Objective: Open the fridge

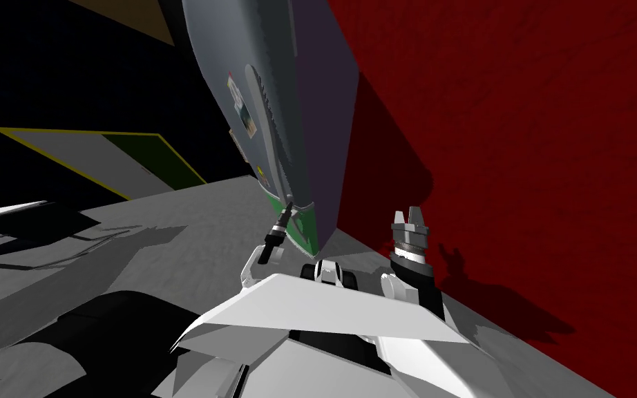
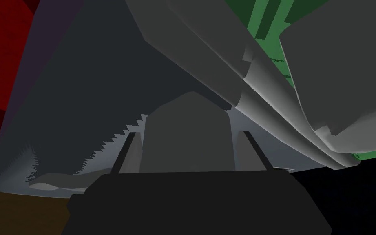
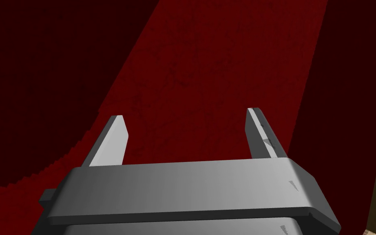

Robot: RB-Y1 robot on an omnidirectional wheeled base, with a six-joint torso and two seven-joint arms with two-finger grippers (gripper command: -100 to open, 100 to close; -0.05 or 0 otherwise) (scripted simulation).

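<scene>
Against the red wall (image 1: 517, 138), the fridge (image 1: 324, 103) stands with our left gripper (image 1: 287, 210) at its handle (image 2: 187, 138).
Fingers stand wide astride the handle's lower end, placed for a pull, we judge; the right gripper (image 3: 185, 114), spread and empty, hangs aside.

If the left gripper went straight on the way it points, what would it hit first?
Likely the grey handle block between the open fingers of the left gripper, then the fridge door behind it; depth is unclear.

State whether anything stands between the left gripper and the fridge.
Nothing visible does. The left gripper is open at the fridge door, its fingers either side of the lower end of the long handle.
</scene>
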